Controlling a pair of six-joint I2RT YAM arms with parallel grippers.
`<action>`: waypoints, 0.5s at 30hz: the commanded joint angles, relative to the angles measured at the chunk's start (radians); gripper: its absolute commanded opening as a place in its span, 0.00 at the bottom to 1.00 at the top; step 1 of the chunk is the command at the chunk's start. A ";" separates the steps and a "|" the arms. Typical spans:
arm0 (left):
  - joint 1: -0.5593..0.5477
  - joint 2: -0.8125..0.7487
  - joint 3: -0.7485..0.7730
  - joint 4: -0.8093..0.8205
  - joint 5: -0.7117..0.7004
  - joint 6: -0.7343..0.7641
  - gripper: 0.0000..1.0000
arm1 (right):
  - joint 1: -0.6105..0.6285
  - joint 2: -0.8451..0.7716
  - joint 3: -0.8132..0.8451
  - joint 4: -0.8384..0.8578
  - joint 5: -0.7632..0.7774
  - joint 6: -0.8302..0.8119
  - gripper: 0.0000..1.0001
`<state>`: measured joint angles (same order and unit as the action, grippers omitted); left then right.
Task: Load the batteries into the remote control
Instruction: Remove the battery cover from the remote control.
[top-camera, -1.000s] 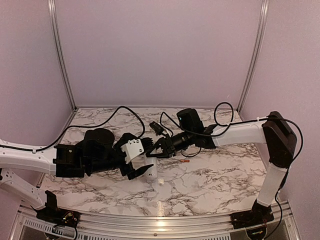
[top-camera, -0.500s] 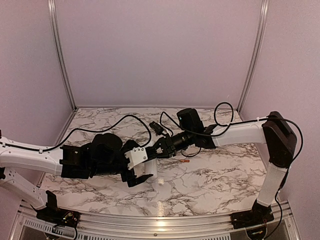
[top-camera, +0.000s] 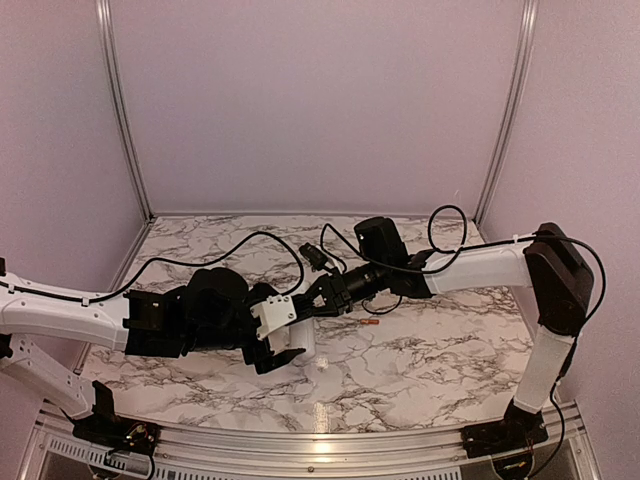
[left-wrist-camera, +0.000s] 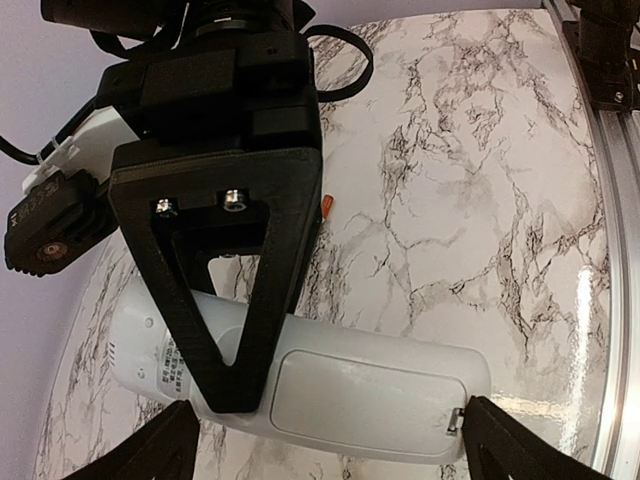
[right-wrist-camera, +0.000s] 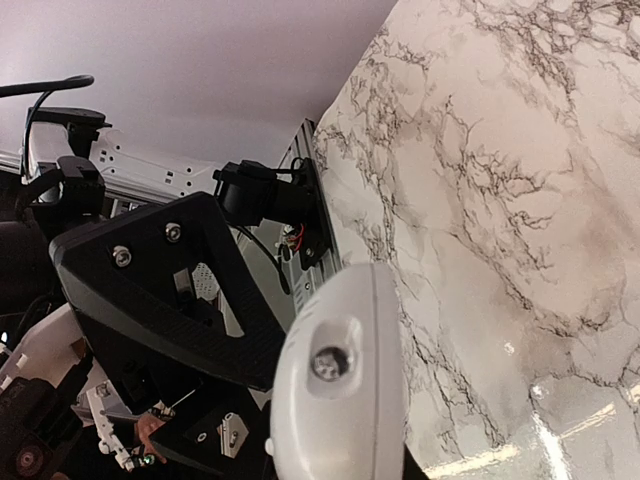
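The left arm has come down near the desk's (top-camera: 440, 365) middle. Its claw (left-wrist-camera: 335, 442) hangs released, fingertips straddling the remote control (left-wrist-camera: 372, 392), whose plain back faces up. The right claw (top-camera: 312, 305) is clenched on that remote. Farther right lies the orange battery (top-camera: 370, 323).

I can read nothing here. Tiny grey print (left-wrist-camera: 163, 368) sits on the white back of the remote control (left-wrist-camera: 380, 390), at eight o'clock in my left wrist view, too small to read.
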<state>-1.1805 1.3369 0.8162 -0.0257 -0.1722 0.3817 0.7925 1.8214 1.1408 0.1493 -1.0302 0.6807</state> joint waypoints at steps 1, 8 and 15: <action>0.016 0.016 0.016 -0.016 -0.035 0.003 0.95 | 0.012 -0.027 0.003 0.038 -0.037 0.012 0.00; 0.016 0.011 0.019 0.011 -0.096 0.020 0.91 | 0.017 -0.021 0.002 0.048 -0.045 0.022 0.00; 0.012 -0.023 0.020 0.058 -0.099 0.027 0.90 | 0.017 -0.004 0.000 0.047 -0.042 0.027 0.00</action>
<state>-1.1782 1.3361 0.8165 -0.0177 -0.2047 0.3901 0.7925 1.8214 1.1404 0.1795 -1.0191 0.6819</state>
